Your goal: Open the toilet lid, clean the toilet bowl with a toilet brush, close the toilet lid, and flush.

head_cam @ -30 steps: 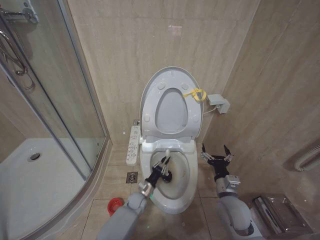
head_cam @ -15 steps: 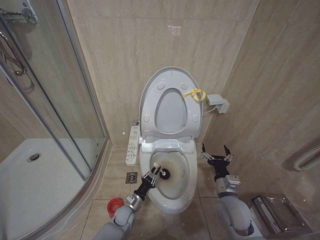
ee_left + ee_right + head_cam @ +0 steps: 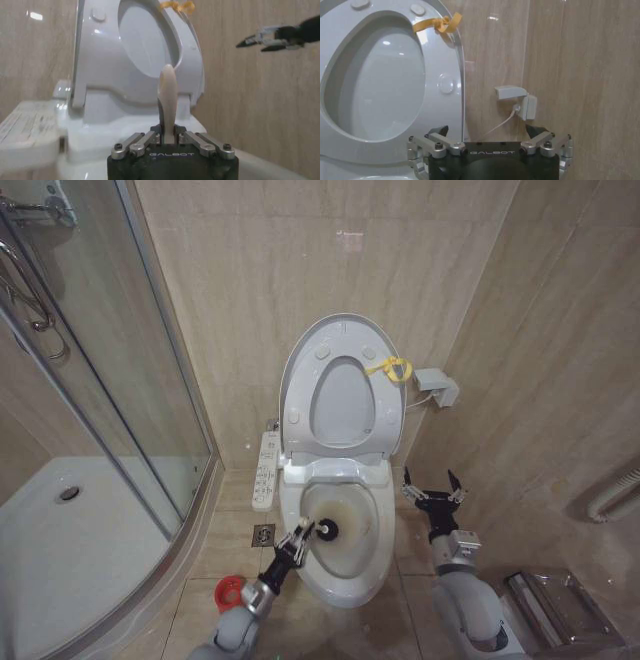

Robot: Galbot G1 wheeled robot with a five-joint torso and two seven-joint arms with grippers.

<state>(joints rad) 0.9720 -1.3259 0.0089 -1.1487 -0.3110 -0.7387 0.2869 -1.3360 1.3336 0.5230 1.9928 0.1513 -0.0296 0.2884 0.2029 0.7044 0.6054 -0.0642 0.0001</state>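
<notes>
The toilet lid (image 3: 340, 402) stands raised against the wall with the seat ring up in front of it, a yellow loop (image 3: 390, 367) tied at its edge. Below it the toilet bowl (image 3: 358, 530) lies open, stained brownish inside. My left gripper (image 3: 293, 548) hovers over the bowl's left front rim, shut on the white handle of the toilet brush (image 3: 327, 529), whose black head sits inside the bowl on its left side. In the left wrist view the handle (image 3: 167, 93) rises from the shut left gripper (image 3: 168, 137). My right gripper (image 3: 433, 498) waits open to the right of the bowl.
A red holder cup (image 3: 230, 592) stands on the floor left of the toilet, near a floor drain (image 3: 264, 534). A control panel (image 3: 268, 470) juts from the toilet's left side. The glass shower wall (image 3: 150, 380) is on the left, a wall socket (image 3: 438, 387) and a metal bin (image 3: 550, 610) on the right.
My left gripper has drawn back and lower toward the bowl's left front rim, laying the brush handle flatter; the black head stays about where it was. The right arm has not moved.
</notes>
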